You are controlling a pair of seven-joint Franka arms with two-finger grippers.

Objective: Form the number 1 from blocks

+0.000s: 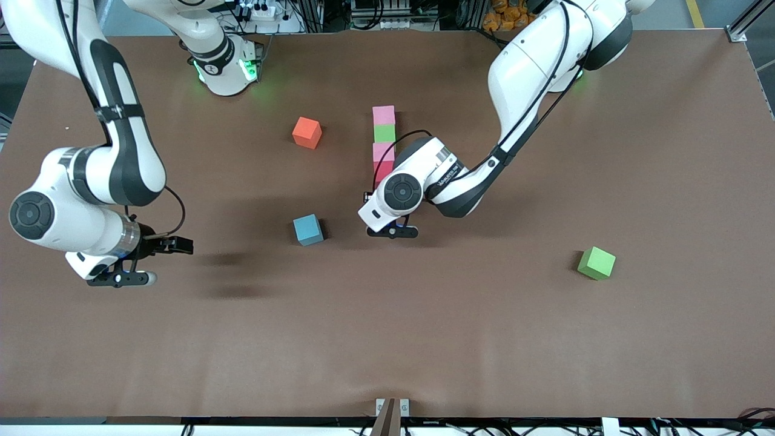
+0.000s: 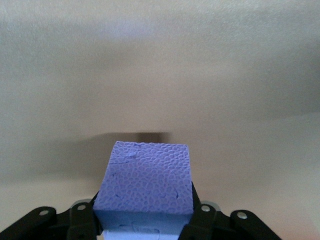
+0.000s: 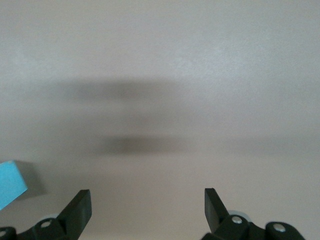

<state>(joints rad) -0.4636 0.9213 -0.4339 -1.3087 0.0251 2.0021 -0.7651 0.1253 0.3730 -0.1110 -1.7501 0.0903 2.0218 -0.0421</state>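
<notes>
Blocks for the number 1 mostly lie in a single line on the table: a light pink block at the end farthest from the front camera, a lime green block touching it on the nearer side, then a second pink block, then a red block partly hidden under the left arm. The purple block is clamped between the closed fingers of the left gripper, which hangs just off the line's camera-ward end, past the red block. The step in hand looks like placing this purple block. The next move calls for lining it up with the column, setting it flush against the red block or at the spot the figure needs, then letting go without nudging the row. A light-blue cube and an orange cube sit beside the line toward the right arm's end, and another green cube lies well apart toward the left arm's end. The right gripper is moving with fingers spread and empty, well away from the line.
</notes>
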